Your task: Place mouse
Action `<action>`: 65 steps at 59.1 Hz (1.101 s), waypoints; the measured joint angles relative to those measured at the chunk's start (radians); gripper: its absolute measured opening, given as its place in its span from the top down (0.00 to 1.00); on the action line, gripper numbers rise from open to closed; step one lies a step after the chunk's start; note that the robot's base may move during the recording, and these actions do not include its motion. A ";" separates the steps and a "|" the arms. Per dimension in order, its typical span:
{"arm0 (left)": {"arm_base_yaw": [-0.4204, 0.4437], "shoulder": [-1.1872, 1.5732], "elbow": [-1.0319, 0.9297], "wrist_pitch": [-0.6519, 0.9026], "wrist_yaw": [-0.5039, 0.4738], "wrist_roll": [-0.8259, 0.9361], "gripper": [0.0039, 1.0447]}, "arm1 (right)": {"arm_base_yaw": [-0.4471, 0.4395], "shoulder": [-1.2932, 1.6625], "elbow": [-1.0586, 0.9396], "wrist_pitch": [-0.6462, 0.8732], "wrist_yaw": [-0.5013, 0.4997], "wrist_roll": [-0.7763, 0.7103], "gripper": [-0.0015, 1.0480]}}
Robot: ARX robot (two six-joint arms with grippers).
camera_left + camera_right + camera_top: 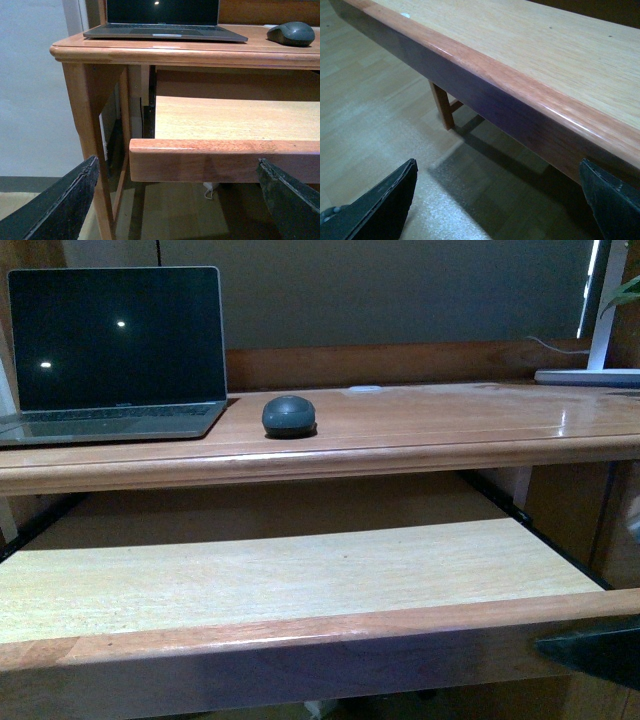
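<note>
The dark grey-teal mouse (289, 416) sits on the wooden desk top (450, 415), just right of the laptop (115, 350). It also shows in the left wrist view (291, 34) near the front edge of the desk top. My left gripper (177, 200) is open and empty, low in front of the pulled-out keyboard tray (225, 160), well away from the mouse. My right gripper (497, 200) is open and empty, below the tray's front edge (520, 100) over the floor. A dark part of the right arm (595, 645) shows at the front view's lower right.
The pulled-out tray (300, 575) has a light wood surface under the desk top. A white lamp base (590, 375) stands at the desk's far right. A desk leg (92, 135) and a pale wall (30, 85) are at the left.
</note>
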 joint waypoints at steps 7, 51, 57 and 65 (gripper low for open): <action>0.000 0.000 0.000 0.000 0.000 0.000 0.07 | 0.058 0.068 0.035 0.062 0.045 0.034 0.07; 0.000 0.000 0.000 0.000 0.000 0.000 0.07 | 0.314 0.733 0.745 0.086 0.632 0.222 0.07; 0.000 0.000 0.000 0.000 0.001 0.000 0.07 | 0.328 0.752 0.764 0.085 0.662 0.243 0.07; 0.000 0.000 0.000 0.000 0.002 0.000 0.07 | 0.323 0.744 0.759 0.085 0.647 0.263 0.07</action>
